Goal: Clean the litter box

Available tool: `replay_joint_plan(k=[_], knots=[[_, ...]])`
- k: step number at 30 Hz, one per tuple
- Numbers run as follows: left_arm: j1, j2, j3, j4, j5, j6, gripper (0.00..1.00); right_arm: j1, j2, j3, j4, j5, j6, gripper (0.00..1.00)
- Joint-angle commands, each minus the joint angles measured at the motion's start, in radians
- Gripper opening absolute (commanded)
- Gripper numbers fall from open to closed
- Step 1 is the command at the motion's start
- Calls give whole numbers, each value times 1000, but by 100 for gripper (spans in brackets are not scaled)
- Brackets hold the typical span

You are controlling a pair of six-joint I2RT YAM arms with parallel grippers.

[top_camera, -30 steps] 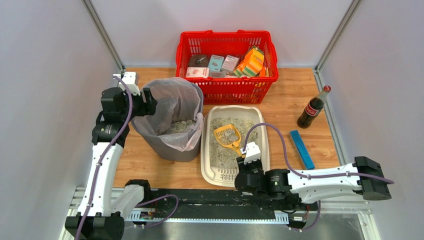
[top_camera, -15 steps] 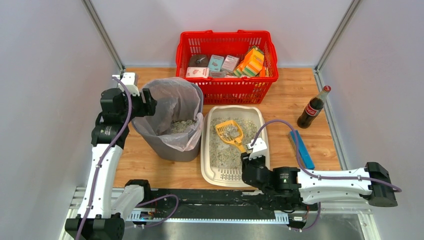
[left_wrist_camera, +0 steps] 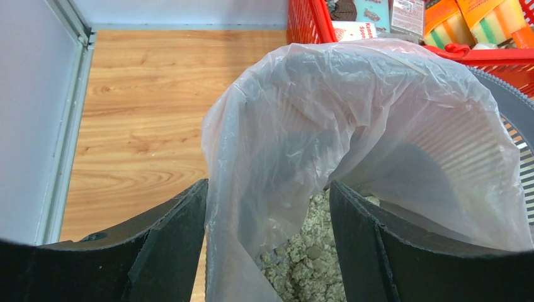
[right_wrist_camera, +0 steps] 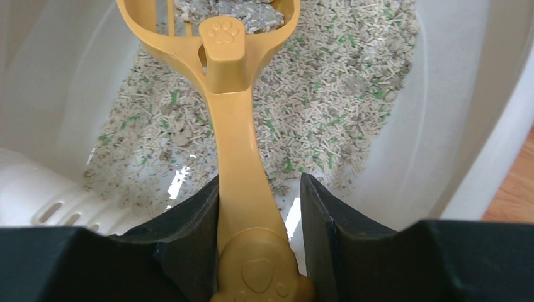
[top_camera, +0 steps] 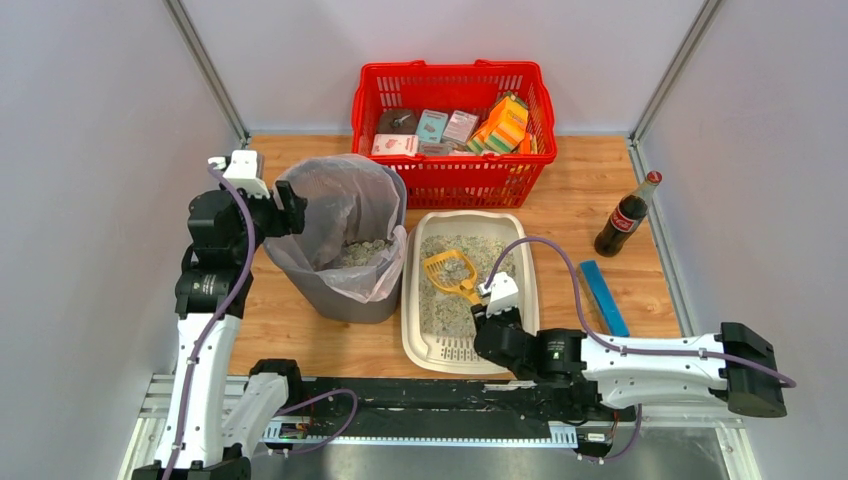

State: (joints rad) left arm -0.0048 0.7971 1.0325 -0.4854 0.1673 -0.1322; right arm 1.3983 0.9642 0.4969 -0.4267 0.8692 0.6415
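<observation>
**Scoop gripped in the litter box, left tool at the bin**

Litter box (top_camera: 411, 300): flat on the bench (top_camera: 300, 335), just right of the grey bin (top_camera: 345, 295) and in front of the red basket (top_camera: 450, 182). Slotted grate at the near end. Pale granules with green flecks cover the floor, thin toward the grate.

Right tool (right_wrist_camera: 259, 185): low over the near end of the box, closed narrow on the handle of the yellow scoop (right_wrist_camera: 236, 138), one finger on each side. The scoop head points away from the arm, over the litter mid-box, with grey clumps (right_wrist_camera: 242, 12) in it. Cannot tell whether the head rests on the litter or sits above it.

Left tool (left_wrist_camera: 267, 189): at the bin's left rim, fingers (left_wrist_camera: 179, 226) spread wide. A fold of the clear bag (left_wrist_camera: 352, 113) stands between them. Cannot tell whether they press on it. Litter (left_wrist_camera: 302, 267) lies in the bottom of the bag.

Right side of bench: cola bottle (top_camera: 626, 216) upright, blue bar (top_camera: 603, 298) lying flat, both apart from the box.
</observation>
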Motion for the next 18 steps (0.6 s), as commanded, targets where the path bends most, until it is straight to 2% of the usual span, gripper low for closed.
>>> replay_joint_plan(k=[1,2,3,4,5,6,8,10,11,12,13,14,15,16,17,18], knots=[[-1,-10,26,42,-3,-4,77,-13,-12,14,143,-81,-83,0],[-1,-15,34,36,-12,0,77,-12,7,38,79,-41,-56,0],[-1,-25,34,31,-50,5,77,-15,45,57,12,72,14,0],[-1,-33,32,31,-77,9,79,-24,51,84,-88,103,56,0],[-1,-39,23,28,-107,6,82,-36,47,83,-92,65,78,0],[-1,-41,20,27,-164,0,83,-36,25,71,31,3,10,0],[-1,-33,20,16,-164,2,84,-21,34,42,144,-113,-57,0],[0,-39,11,33,-126,-1,84,-10,117,98,-20,-15,4,0],[-1,-45,3,40,-92,-3,84,-19,132,147,-94,111,45,0],[-1,-47,3,48,-86,-3,84,-28,134,157,-166,132,76,0],[-1,-48,3,48,-87,-3,84,-39,87,154,-146,120,60,0],[-1,-45,8,45,-104,-3,84,-41,52,106,-82,23,11,0],[-1,-39,11,36,-112,-4,84,-39,12,79,75,-43,-40,0],[-1,-36,12,34,-120,-4,84,-41,-13,51,121,-79,-89,0],[-1,-38,14,33,-123,-6,84,-39,-24,49,105,-47,-73,0],[0,-45,14,33,-123,-7,84,-39,-18,70,-3,-1,-47,0]])
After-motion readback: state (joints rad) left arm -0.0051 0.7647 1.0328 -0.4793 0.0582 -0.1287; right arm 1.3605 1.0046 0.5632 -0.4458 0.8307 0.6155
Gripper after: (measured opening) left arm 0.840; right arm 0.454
